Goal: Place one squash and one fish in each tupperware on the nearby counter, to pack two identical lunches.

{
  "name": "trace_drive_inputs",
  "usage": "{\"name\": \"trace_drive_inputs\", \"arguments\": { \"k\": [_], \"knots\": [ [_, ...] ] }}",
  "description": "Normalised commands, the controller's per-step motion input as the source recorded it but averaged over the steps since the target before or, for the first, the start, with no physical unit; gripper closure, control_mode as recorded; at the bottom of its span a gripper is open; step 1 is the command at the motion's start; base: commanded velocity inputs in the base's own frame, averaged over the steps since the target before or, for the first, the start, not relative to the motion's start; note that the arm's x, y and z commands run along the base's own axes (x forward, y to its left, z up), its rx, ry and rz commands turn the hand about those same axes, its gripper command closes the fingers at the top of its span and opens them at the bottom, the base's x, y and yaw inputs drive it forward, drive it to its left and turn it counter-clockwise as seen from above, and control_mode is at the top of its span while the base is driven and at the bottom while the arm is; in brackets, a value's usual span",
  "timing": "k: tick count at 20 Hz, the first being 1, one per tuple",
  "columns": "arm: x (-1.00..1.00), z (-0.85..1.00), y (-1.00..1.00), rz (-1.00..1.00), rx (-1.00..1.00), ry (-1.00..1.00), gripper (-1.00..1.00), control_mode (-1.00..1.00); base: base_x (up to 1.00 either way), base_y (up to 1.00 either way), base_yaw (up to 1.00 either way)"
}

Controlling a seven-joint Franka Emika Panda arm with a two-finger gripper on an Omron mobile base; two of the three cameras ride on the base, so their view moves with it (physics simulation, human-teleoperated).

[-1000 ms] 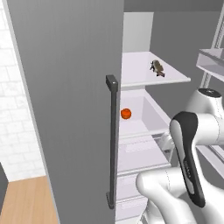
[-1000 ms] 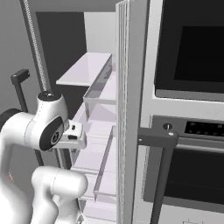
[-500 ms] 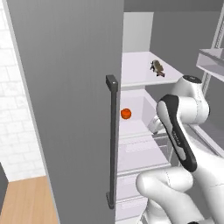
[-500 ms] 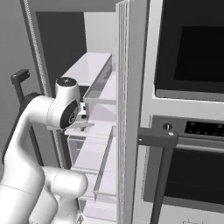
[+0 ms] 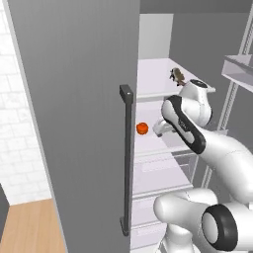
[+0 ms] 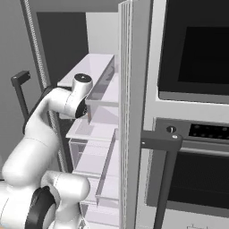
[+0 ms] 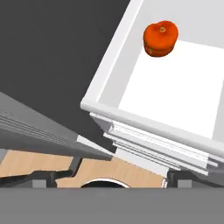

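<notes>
Orange-red squash (image 7: 160, 38) lies on the fridge shelf (image 7: 175, 94), well ahead of the jaws. They stand released (nothing between them).

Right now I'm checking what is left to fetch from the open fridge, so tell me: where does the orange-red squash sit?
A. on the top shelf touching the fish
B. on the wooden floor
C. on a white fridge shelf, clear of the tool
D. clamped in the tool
C: the orange-red squash rests alone on the white fridge shelf, a level below the fish.
</notes>
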Motion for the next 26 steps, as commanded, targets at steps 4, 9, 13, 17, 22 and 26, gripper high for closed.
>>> {"name": "trace_drive_inputs", "arguments": {
  "k": [4, 9, 13, 17, 22, 26],
  "knots": [
    [0.67, -0.13, 0.36, -0.01, 0.00, -0.01, -1.00, -1.00, 0.00, 0.00, 0.00],
    [0.54, -0.39, 0.00, -0.02, 0.00, -0.06, -1.00, -1.00, 0.00, 0.00, 0.00],
    [0.24, -0.04, -0.06, 0.00, 0.00, -0.12, -1.00, -1.00, 0.00, 0.00, 0.00],
    [0.58, -0.29, 0.02, 0.00, 0.00, -0.11, -1.00, -1.00, 0.00, 0.00, 0.00],
    [0.06, -0.39, 0.01, 0.00, 0.00, -0.05, -1.00, -1.00, 0.00, 0.00, 0.00],
    [0.09, -0.09, 0.00, 0.00, 0.00, -0.01, -1.00, -1.00, 0.00, 0.00, 0.00]
  ]
}}
